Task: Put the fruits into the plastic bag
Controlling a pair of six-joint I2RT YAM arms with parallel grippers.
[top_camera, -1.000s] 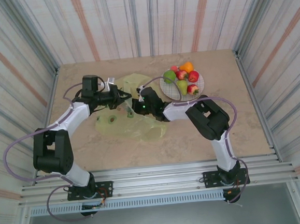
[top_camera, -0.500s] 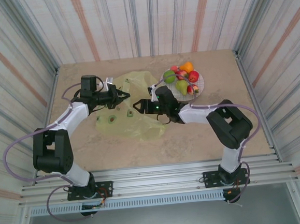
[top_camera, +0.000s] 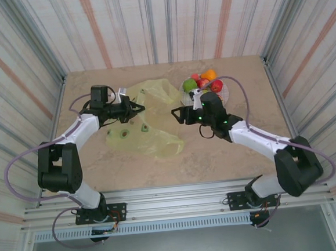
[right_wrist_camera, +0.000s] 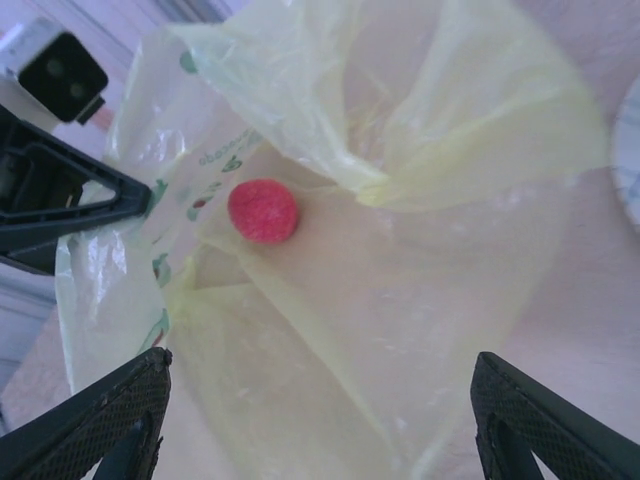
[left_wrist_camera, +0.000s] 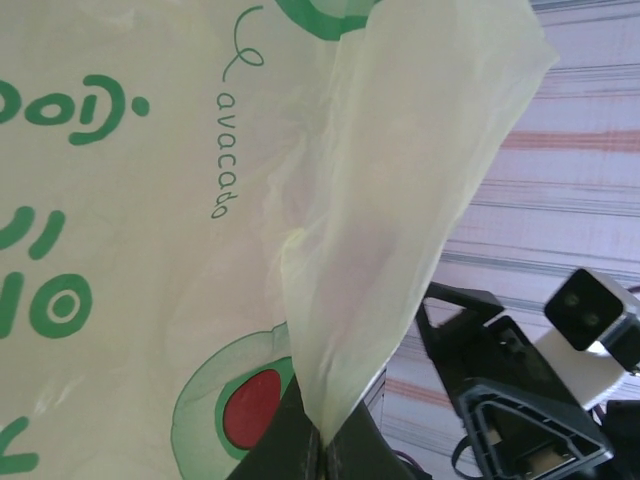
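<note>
Plastic bag (top_camera: 154, 139), long axis seemingly diagonal on bench (top_camera: 101, 165), mouth turned rightward, is clamped by left jaws; right jaws are spread.

Left arm (top_camera: 78, 129): base at the table's (top_camera: 217, 156) near edge, left side; elbow bent out toward the left edge, forearm reaching to the far-left part.
Left gripper (top_camera: 136, 109): points right, toward the table's middle; jaws pinched together on a fold of the bag (left_wrist_camera: 150, 250); probably lifted off the table, though height is hard to judge from above.
Right arm (top_camera: 256, 139): base at the near edge, right side; elbow low near the right edge, forearm stretched toward the far middle.
Right gripper (top_camera: 177, 113): points left, jaws spread wide, nothing between them.
Spacing: the grippers face each other, apart.
</note>
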